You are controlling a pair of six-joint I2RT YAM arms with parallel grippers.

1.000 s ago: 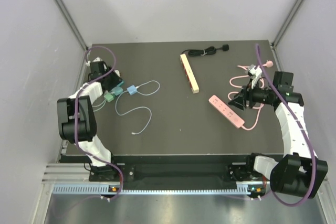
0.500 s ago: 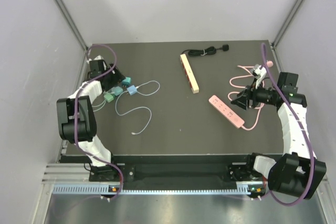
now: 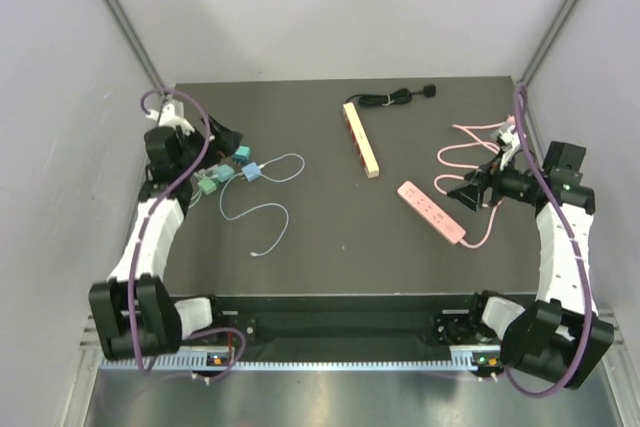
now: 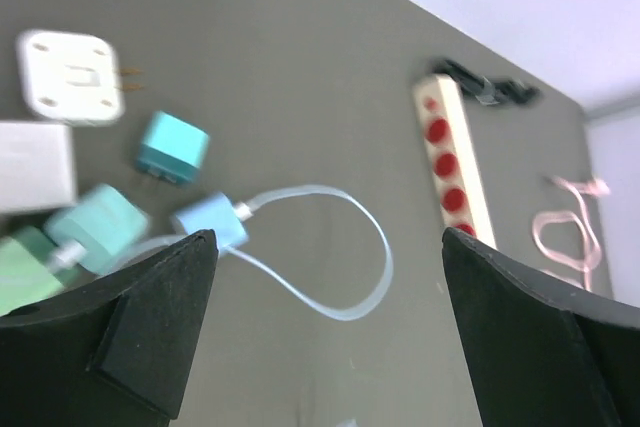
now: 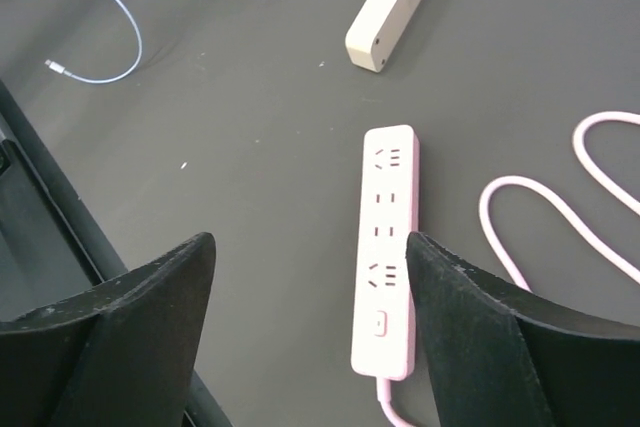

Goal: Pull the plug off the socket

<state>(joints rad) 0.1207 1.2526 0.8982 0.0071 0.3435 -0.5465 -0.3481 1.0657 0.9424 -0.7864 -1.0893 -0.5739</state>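
jaws of the left gripper (image 4: 328, 247) stand wide apart and hold nothing, above loose chargers: white plug (image 4: 70, 74), teal plug (image 4: 172, 150) and blue plug (image 4: 210, 227), all lying free on the table and nearest this arm. further right the cream strip (image 4: 455, 162) shows only bare red sockets. the pink strip (image 5: 387, 247) also has empty slots; its long axis runs straight away from the right gripper (image 5: 310, 247), whose jaws are likewise spread and empty. no plug looks seated anywhere, so the pull seems done.
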